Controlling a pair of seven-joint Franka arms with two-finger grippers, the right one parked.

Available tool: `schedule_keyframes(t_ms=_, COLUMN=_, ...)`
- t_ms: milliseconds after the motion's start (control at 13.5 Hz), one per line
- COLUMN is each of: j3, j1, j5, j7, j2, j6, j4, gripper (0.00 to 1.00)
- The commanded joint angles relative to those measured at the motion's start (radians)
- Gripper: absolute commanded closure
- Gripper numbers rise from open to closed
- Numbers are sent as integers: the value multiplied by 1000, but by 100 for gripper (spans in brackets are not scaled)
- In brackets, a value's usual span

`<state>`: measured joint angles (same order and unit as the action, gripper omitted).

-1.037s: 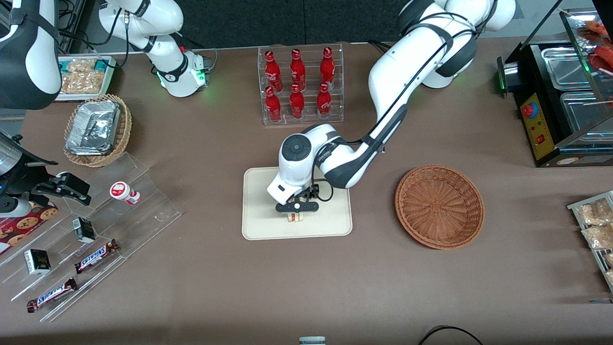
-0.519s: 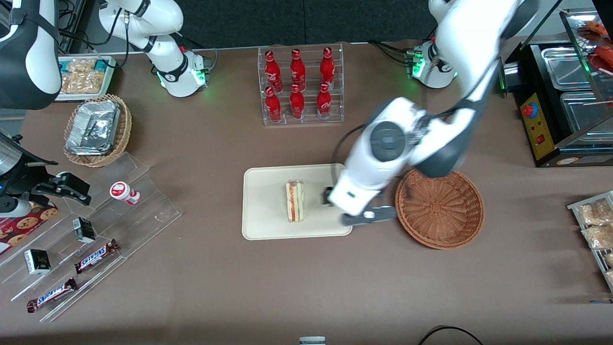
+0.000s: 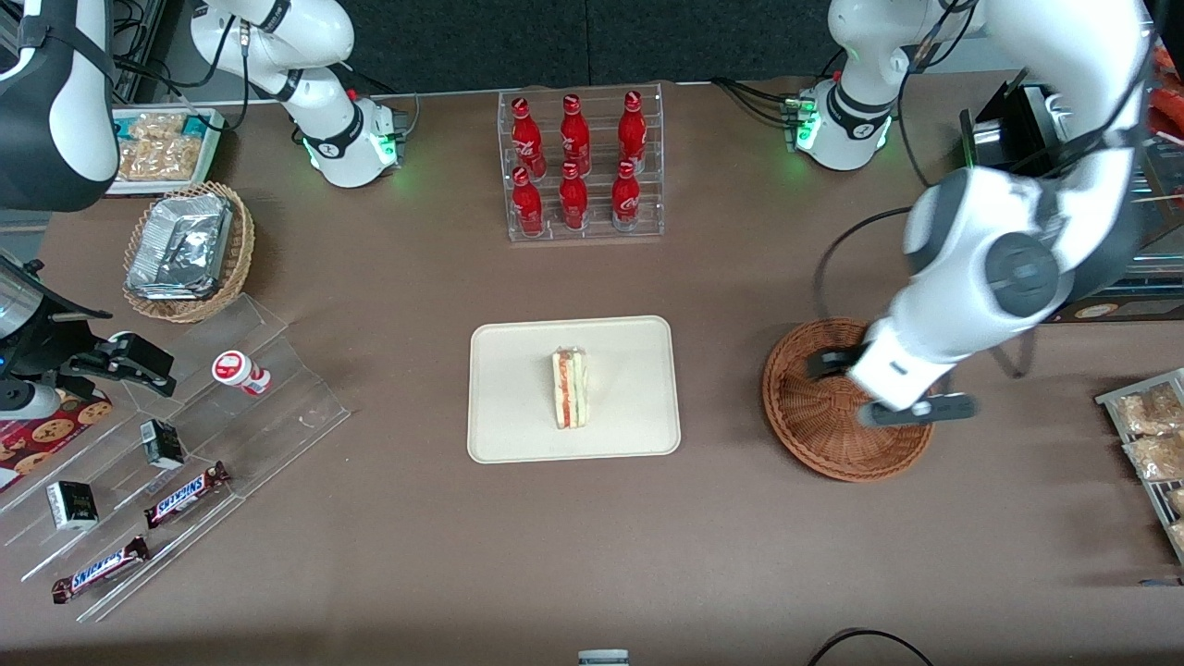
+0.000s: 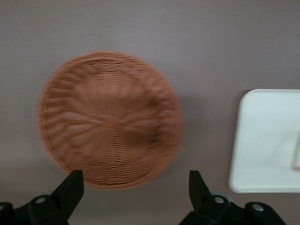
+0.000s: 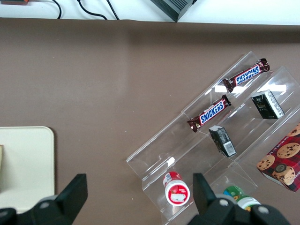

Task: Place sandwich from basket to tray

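The sandwich (image 3: 570, 388), a pale wedge with orange-red and green layers, lies on the cream tray (image 3: 518, 435) in the middle of the table. The reddish-brown wicker basket (image 3: 814, 444) stands beside the tray toward the working arm's end and holds nothing; it also shows in the left wrist view (image 4: 108, 119), with a corner of the tray (image 4: 267, 140) beside it. My left gripper (image 3: 914, 410) hovers above the basket, well clear of the sandwich. Its fingers (image 4: 70, 187) stand wide apart and hold nothing.
A clear rack of red bottles (image 3: 580, 166) stands farther from the front camera than the tray. A tan basket with foil containers (image 3: 189, 250) and acrylic racks with candy bars (image 3: 185, 493) lie toward the parked arm's end. A food warmer (image 3: 1082, 203) and snack packs (image 3: 1152, 435) lie toward the working arm's end.
My left gripper let go of the sandwich on the tray, rose and swung away to above the basket. The sandwich stays where it was set down.
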<state>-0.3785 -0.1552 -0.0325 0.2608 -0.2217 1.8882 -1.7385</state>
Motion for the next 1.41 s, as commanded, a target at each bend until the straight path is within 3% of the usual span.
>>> schedule_keyframes(t_ms=0, j3=-8, j1=-128, j5=54, j7=-185, j2=160, j6=-50, j4=-104, gripper=1)
schedule_keyframes(t_ms=148, j3=1, j1=-138, j5=52, j7=-204, j2=220, j6=-147, j4=-55, gripper=0)
schedule_keyframes(t_ms=370, j3=3, j1=-139, j5=48, j7=-204, j2=216, j6=-338, j4=129, gripper=0)
schedule_keyframes(t_ms=1185, j3=3, j1=-123, j5=40, j7=-203, j2=231, j6=-399, j4=197, gripper=0)
schedule_keyframes(t_ms=1333, j3=54, j1=-52, j5=31, j7=-196, j2=228, j6=-405, j4=197, gripper=0)
